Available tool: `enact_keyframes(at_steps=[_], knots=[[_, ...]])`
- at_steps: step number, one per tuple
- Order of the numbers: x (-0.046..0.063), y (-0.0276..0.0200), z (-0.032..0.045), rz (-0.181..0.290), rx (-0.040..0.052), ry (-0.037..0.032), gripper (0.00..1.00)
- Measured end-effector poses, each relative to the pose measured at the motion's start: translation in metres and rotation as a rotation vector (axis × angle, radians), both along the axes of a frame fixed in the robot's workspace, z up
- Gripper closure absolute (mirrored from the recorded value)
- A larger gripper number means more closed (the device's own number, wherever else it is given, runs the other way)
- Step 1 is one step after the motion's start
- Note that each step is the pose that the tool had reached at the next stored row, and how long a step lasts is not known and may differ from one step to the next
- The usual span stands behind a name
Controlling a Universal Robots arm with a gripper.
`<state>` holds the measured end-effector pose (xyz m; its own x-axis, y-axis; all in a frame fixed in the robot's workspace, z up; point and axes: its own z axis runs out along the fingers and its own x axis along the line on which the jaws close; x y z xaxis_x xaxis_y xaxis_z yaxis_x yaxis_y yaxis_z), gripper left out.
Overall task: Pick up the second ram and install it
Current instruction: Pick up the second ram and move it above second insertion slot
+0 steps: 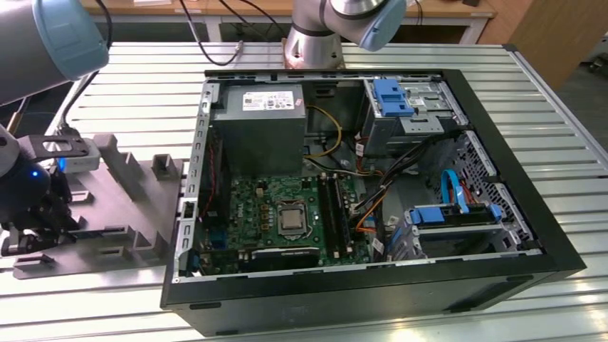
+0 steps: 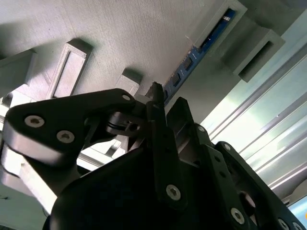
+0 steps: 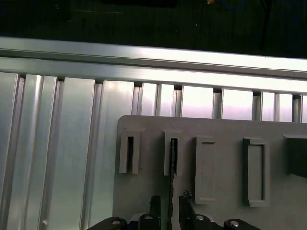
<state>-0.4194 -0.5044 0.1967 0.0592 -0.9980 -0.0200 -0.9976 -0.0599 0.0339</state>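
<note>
Above grey tray [image 3: 216, 129], tool [image 3: 169, 203] straddles second ram [image 2: 191, 62], jaws ajar.

Slatted metal table [image 1: 133, 78]: grey holder tray [image 1: 142, 214] lower left, open computer case [image 1: 380, 288] centre-right, arm base [image 1: 314, 46] top centre.

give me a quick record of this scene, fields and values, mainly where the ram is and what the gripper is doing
gripper: open, over the grey holder tray, at the exterior view's left
second ram: on edge in a tray slot, running between the fingers, with a gap on each side in the first wrist view
motherboard: inside the open computer case, to the exterior view's right of the tray
task state: ram not yet lifted, not installed
surface: ribbed metal table
</note>
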Motion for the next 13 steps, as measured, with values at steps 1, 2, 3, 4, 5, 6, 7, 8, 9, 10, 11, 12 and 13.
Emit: enact_keyframes(at_steps=[1, 2, 3, 4, 5, 6, 7, 8, 9, 10, 11, 12, 13], knots=[[0.0000, 0.0000, -0.0001, 0.000, 0.0000, 0.0000, 0.66], [0.0000, 0.0000, -0.0002, 0.000, 0.0001, -0.0001, 0.73], [0.0000, 0.0000, -0.0003, 0.000, 0.0000, 0.0000, 0.73], [0.0000, 0.0000, -0.0004, 0.000, 0.0000, -0.0001, 0.73], [0.0000, 0.0000, -0.0004, 0.000, 0.0001, 0.0000, 0.73], [0.0002, 0.0000, -0.0005, 0.000, 0.0001, -0.0001, 0.73], [0.0013, 0.0001, -0.0006, 0.000, 0.0002, -0.0003, 0.73], [0.0024, 0.0001, -0.0005, 0.000, 0.0001, -0.0001, 0.73], [0.0030, 0.0001, -0.0006, 0.000, 0.0002, -0.0003, 0.73], [0.0030, 0.0000, -0.0006, 0.000, 0.0001, -0.0002, 0.73], [0.0031, 0.0000, -0.0006, 0.000, 0.0002, -0.0002, 0.73], [0.0031, 0.0000, -0.0001, 0.000, 0.0000, 0.0000, 0.73], [0.0031, 0.0000, 0.0007, 0.000, -0.0002, 0.0002, 0.73]])
